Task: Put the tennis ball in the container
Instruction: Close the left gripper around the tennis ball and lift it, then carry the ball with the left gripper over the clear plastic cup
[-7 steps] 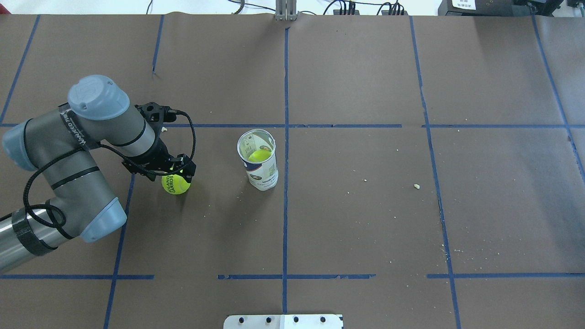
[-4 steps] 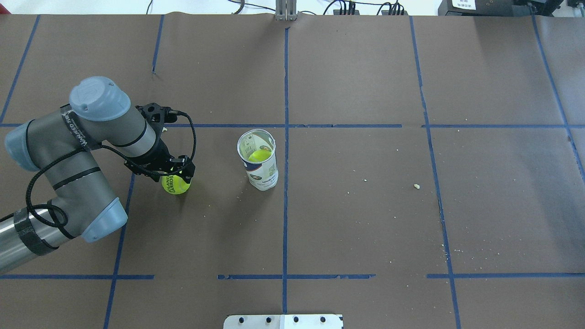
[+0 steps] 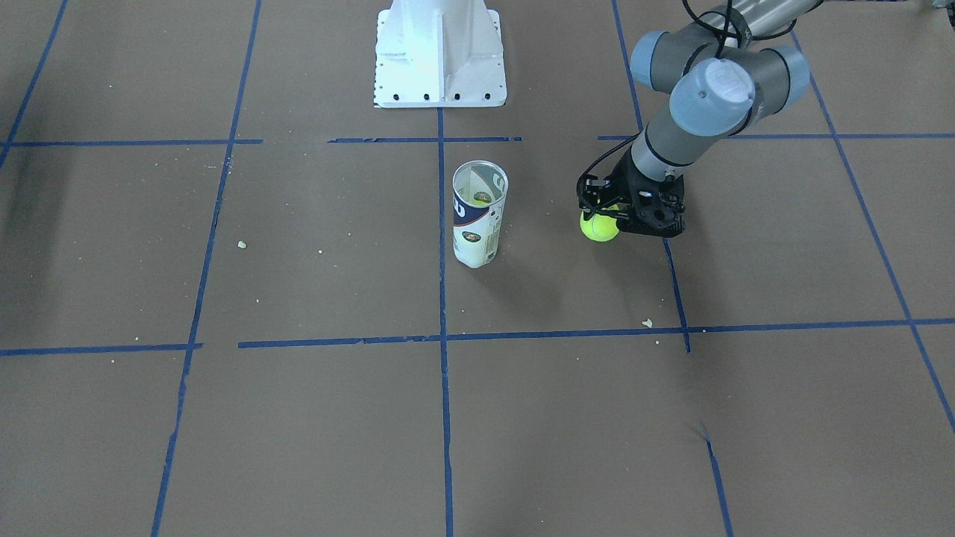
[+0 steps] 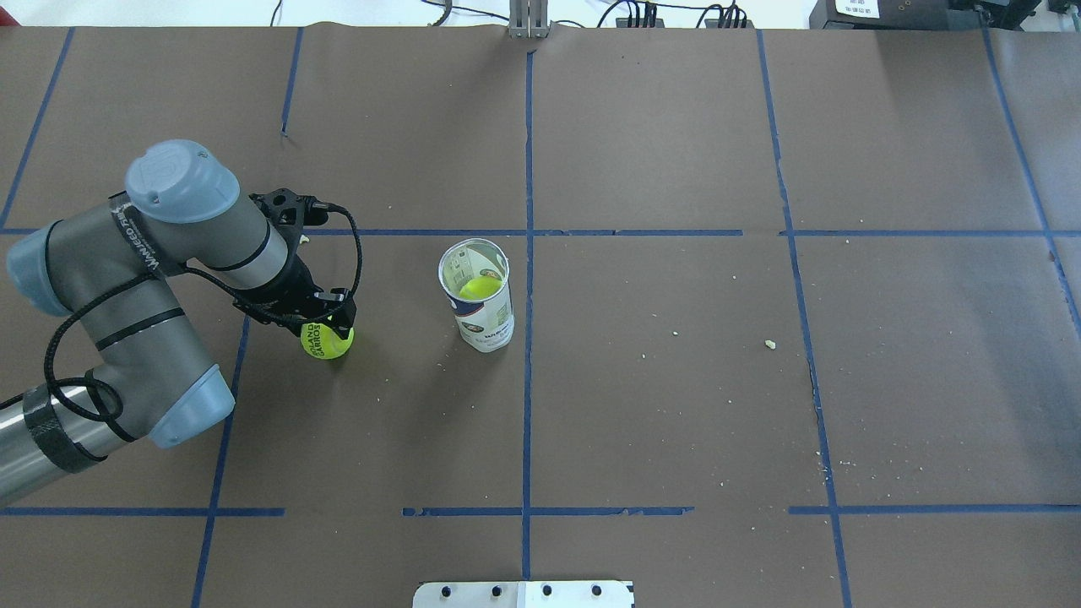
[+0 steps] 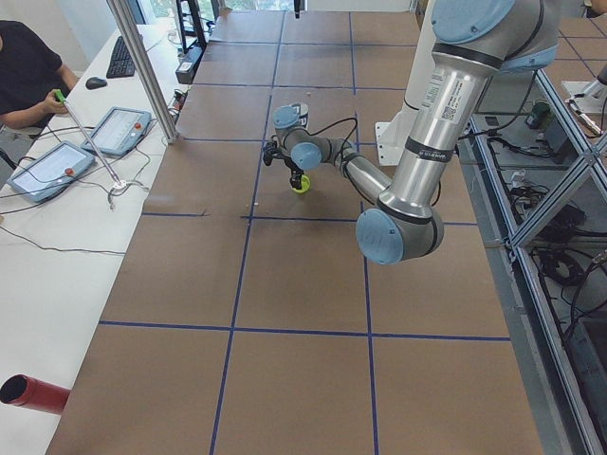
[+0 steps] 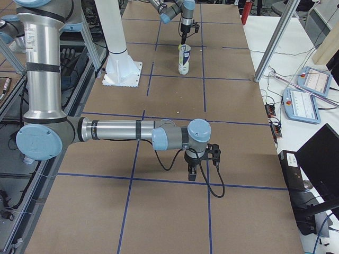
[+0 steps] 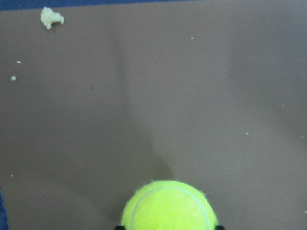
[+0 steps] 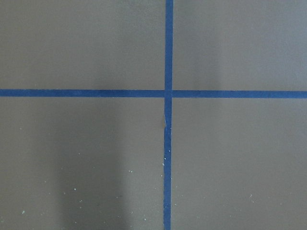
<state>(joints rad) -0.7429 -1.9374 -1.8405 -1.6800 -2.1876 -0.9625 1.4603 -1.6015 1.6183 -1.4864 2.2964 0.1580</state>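
A: Where is the tennis ball (image 4: 328, 342)?
B: It is pinched between the fingers of the left gripper (image 4: 326, 329), low over the brown table (image 4: 676, 405). It is apart from the upright tennis-ball can (image 4: 483, 319), which holds a second ball (image 4: 479, 289).
A: And the right gripper (image 6: 200, 165)?
B: It hangs over a blue tape crossing (image 8: 167, 92). Whether its fingers are spread or pressed together cannot be told.

Both arms are silver-grey tubes with pale blue-grey rounded joint caps (image 4: 173, 179). The left arm (image 4: 135, 338) carries a looping black cable (image 4: 359, 253), black tape bands (image 4: 51, 431) and a dark strap with white lettering (image 4: 135, 241). The right arm (image 6: 116, 129) trails a thin black lead (image 6: 216, 185). Their white pedestal (image 3: 440, 52) shows dark screw holes.
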